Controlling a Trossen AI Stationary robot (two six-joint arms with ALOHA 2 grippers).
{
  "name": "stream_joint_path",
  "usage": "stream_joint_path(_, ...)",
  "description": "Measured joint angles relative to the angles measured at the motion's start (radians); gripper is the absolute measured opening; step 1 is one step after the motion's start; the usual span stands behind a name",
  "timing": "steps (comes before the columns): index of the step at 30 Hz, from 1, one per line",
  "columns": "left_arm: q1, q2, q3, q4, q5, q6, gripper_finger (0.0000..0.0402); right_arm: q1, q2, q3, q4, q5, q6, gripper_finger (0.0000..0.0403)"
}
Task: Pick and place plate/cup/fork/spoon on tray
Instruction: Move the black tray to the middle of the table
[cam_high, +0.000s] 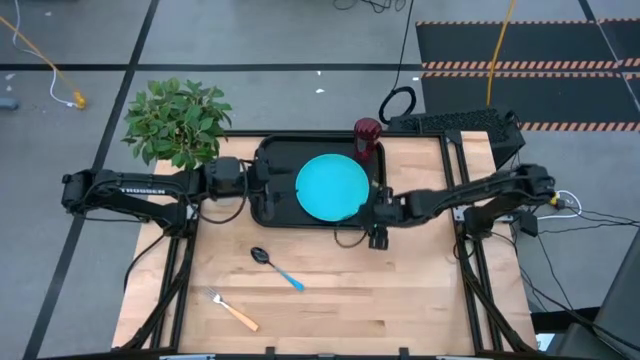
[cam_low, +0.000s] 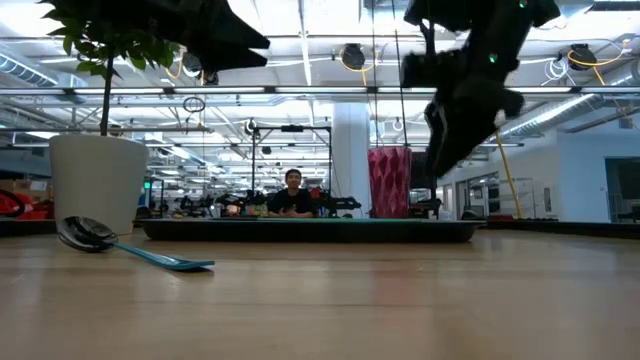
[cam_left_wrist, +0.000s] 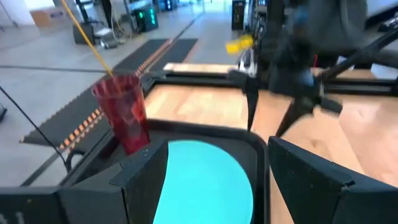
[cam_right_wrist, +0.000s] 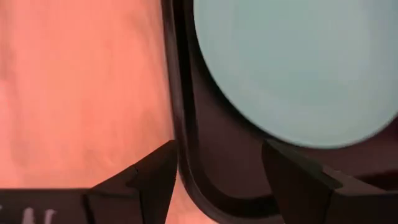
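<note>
The turquoise plate (cam_high: 332, 186) lies flat in the black tray (cam_high: 282, 150) at the table's far middle. The dark red cup (cam_high: 367, 138) stands upright at the tray's far right corner. On the bare wood nearer me lie the blue-handled spoon (cam_high: 275, 268) and the orange-handled fork (cam_high: 232, 310). My left gripper (cam_high: 268, 186) hovers open over the tray's left end, pointing at the plate (cam_left_wrist: 205, 180). My right gripper (cam_high: 378, 232) is open above the tray's near right corner, slanting down, with the tray's rim (cam_right_wrist: 180, 124) below its fingers.
A green plant (cam_high: 178, 120) in a white pot (cam_low: 98, 180) stands on the table's far left corner. A black metal frame (cam_high: 455, 122) sits behind the far right corner. Bare wood lies around the spoon (cam_low: 130, 250) and the fork.
</note>
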Motion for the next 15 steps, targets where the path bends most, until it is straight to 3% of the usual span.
stream_joint_path(8, 0.001, -0.054, 0.002, 0.094, -0.035, 0.09, 0.0278, 0.048, 0.076, 0.0, -0.024, 0.039, 0.041, 0.0202)
stream_joint_path(15, 0.001, -0.094, 0.001, 0.052, -0.036, 0.128, 0.0278, 0.051, 0.075, -0.022, -0.018, 0.017, 0.06, 0.0186)
